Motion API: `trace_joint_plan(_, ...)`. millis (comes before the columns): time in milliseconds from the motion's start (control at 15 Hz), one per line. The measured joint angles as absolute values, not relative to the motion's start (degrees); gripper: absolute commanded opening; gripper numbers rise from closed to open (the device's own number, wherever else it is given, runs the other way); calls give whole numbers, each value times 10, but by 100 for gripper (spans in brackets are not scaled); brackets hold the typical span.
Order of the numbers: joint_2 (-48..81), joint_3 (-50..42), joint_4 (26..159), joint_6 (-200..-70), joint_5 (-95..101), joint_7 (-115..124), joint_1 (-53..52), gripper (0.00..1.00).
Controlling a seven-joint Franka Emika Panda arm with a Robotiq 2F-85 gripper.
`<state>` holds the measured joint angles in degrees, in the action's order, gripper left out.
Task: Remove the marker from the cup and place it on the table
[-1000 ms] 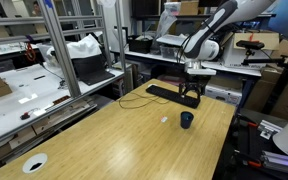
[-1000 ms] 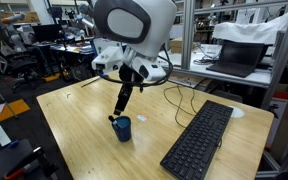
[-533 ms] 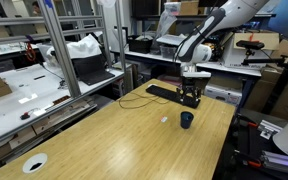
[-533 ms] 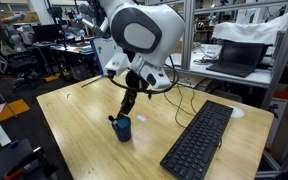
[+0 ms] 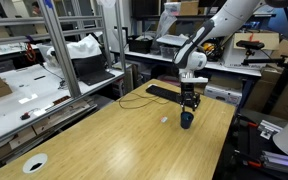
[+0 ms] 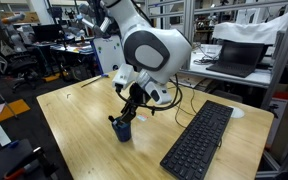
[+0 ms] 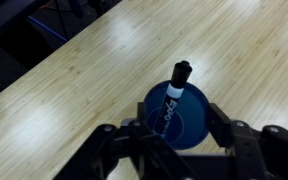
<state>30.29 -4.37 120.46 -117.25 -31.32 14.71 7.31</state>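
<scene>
The dark navy cup [image 7: 180,115] stands upright on the light wood table [image 7: 74,90]. The marker [image 7: 174,96], with a black cap and white body with lettering, stands leaning inside the cup. My gripper [image 7: 172,135] is open, its fingers on either side of the cup rim, just above it. In both exterior views the gripper [image 5: 188,108] [image 6: 127,113] hangs directly over the cup [image 5: 187,120] [image 6: 122,129]. The marker sticks up out of the cup.
A black keyboard [image 6: 199,140] lies beside the cup, and also shows at the table's far end [image 5: 167,93]. A tiny white speck [image 5: 165,120] and a flat white disc [image 5: 34,162] lie on the table. Workbenches with equipment surround the table.
The arm has lowered the gripper toward the cup, from higher above it to directly over its rim. Cup and marker have not moved.
</scene>
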Motion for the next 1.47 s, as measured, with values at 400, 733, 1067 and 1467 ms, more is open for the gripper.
trace_joint_plan(400, 330, -37, 1179, -1149, -321, 144, 74, 49)
trace_joint_plan(733, 338, -31, 1175, -1137, -322, 144, 74, 56)
trace_joint_plan(1067, 341, -31, 1185, -1135, -327, 142, 74, 44)
trace_joint_plan(1467, 355, -24, 1189, -1123, -334, 138, 73, 32)
